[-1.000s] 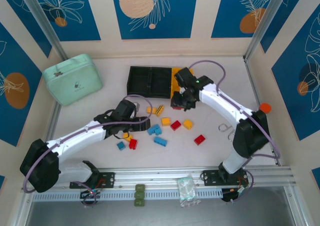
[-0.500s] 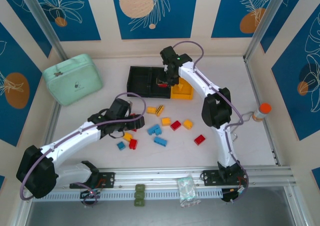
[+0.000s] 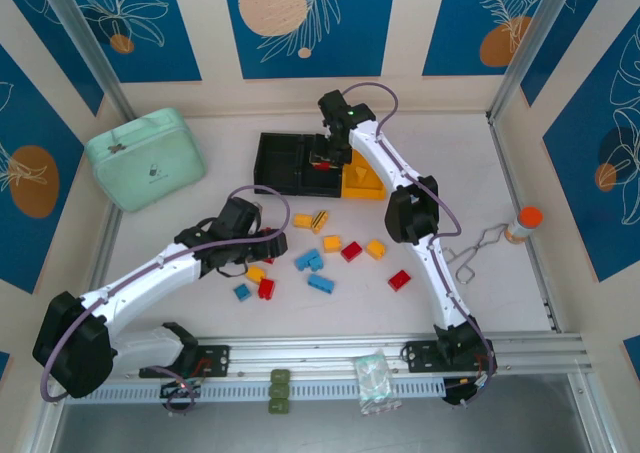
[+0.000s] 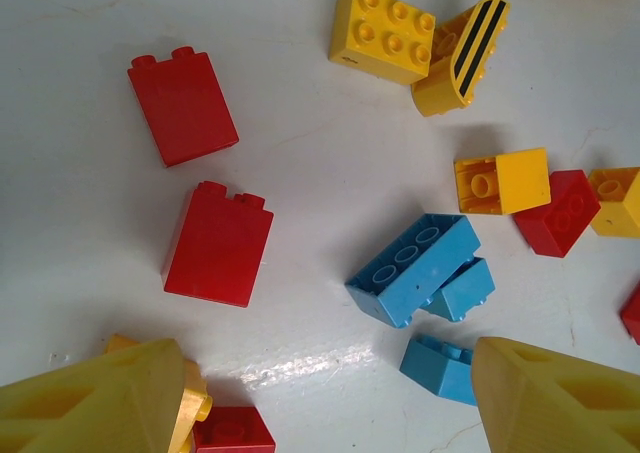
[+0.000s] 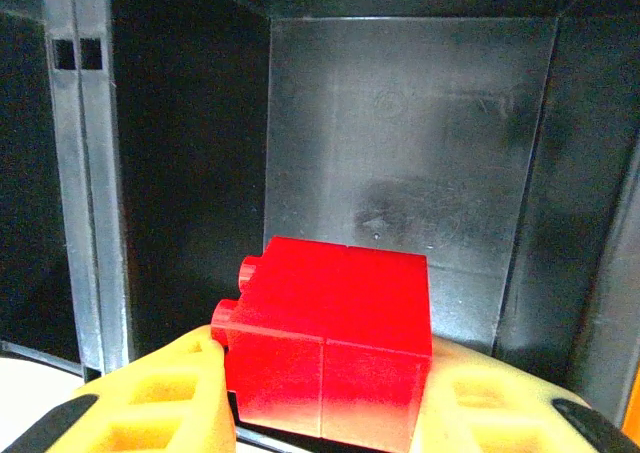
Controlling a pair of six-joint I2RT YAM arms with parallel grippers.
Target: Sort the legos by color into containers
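The right gripper has its yellow fingers clamped on a red brick, held over the open black bin next to the yellow bin, which the right arm partly covers. The left gripper hangs spread wide and empty over the loose legos on the table, red and blue ones right beneath it. A mint-green case sits far left, an orange-capped bottle far right.

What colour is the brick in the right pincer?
Red. The brick shows best in the right wrist view, against a black bin.
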